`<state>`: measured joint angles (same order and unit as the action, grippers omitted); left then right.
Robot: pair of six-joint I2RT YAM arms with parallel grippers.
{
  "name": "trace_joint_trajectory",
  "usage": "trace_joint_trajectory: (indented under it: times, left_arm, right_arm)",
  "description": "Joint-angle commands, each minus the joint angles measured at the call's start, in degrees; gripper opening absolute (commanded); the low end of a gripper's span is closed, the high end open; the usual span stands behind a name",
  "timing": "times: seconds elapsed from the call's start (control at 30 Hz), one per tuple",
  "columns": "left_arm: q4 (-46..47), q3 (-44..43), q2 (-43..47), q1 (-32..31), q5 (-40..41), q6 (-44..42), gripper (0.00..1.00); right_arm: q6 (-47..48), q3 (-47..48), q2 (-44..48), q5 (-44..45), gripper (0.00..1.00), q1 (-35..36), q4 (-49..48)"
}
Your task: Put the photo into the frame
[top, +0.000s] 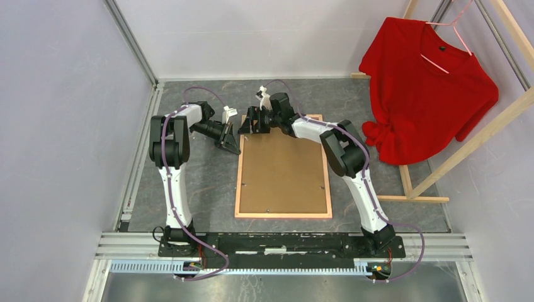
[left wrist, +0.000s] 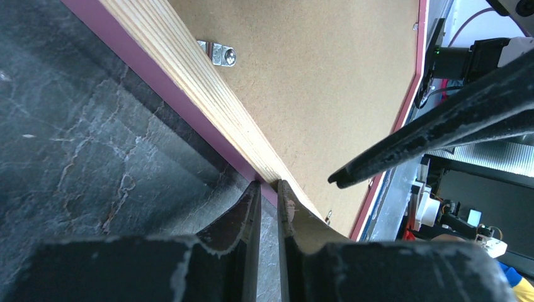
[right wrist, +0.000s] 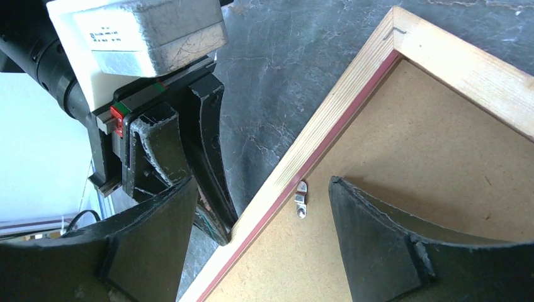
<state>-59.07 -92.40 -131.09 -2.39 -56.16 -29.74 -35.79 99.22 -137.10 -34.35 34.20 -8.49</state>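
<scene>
The frame (top: 283,170) lies face down on the dark table, its brown hardboard back (left wrist: 327,82) and light wood rim (right wrist: 453,60) facing up. The photo is not in view. My left gripper (top: 232,143) is at the frame's far left rim, its jaws almost together, and the tips (left wrist: 269,185) pinch the pink-and-wood edge. My right gripper (top: 249,121) is open and empty. It hovers over the same rim (right wrist: 261,189), one finger outside the frame and one over the hardboard, beside a small metal clip (right wrist: 301,200).
A red shirt (top: 428,88) hangs on a wooden rack (top: 466,151) at the right, close to the frame's far right corner. Grey walls close in the left and back. A metal rail (top: 283,245) runs along the near edge.
</scene>
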Motion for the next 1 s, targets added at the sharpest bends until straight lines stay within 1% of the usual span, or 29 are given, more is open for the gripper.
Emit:
trace_joint_trajectory:
  times: [0.0,0.27,0.37,0.57,0.87,0.97]
  left_arm:
    - [1.9,0.87,0.68,-0.48,4.76,-4.2,0.2]
    - [1.86,0.79,0.88,-0.47,4.81,-4.23,0.19]
    - [1.85,0.88,0.79,-0.5,4.75,-4.25,0.19]
    - [1.85,0.92,0.76,-0.49,4.79,-4.37,0.19]
    - [1.85,0.57,0.84,-0.49,4.87,-4.19,0.19]
    - [1.86,0.41,0.77,-0.43,4.83,-4.19,0.19]
  right_arm:
    - [2.65,2.19,-2.26,-2.7,0.83,0.46,2.94]
    - [2.96,3.4,-2.99,-4.8,0.82,1.94,4.0]
    - [3.43,3.79,-2.78,-5.03,0.81,2.27,5.75]
    - [4.82,-1.28,0.49,-4.97,0.81,2.58,5.48]
    - [3.77,-0.26,-0.23,-10.85,0.8,2.84,4.58]
    - [4.32,1.63,-1.31,-12.28,0.8,3.11,6.1]
